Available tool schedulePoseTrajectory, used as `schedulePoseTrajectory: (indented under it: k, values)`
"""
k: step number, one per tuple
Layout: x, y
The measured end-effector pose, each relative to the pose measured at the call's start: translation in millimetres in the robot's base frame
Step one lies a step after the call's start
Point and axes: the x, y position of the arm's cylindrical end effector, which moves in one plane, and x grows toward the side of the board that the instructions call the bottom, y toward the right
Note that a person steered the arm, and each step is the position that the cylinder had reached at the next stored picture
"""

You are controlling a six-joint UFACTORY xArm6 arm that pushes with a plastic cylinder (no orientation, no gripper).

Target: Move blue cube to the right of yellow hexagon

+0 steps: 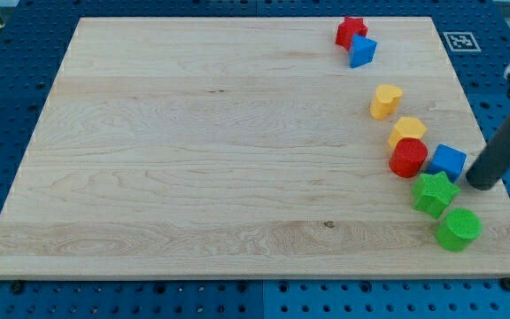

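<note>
The blue cube sits near the board's right side, just right of the red cylinder and below-right of the yellow hexagon. The cube touches or nearly touches the red cylinder and the green star below it. My tip is on the board just right of the blue cube, very close to its right face. The dark rod slants up to the view's right edge.
A green cylinder lies below the green star. A yellow heart lies above the hexagon. A red star and a second small blue block sit at the view's top right. The board's right edge is close.
</note>
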Motion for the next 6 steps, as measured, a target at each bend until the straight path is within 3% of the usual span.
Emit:
schedulePoseTrajectory:
  k: [1,3,6]
  values:
    - [28,6]
    - [26,-19]
    - [-28,-24]
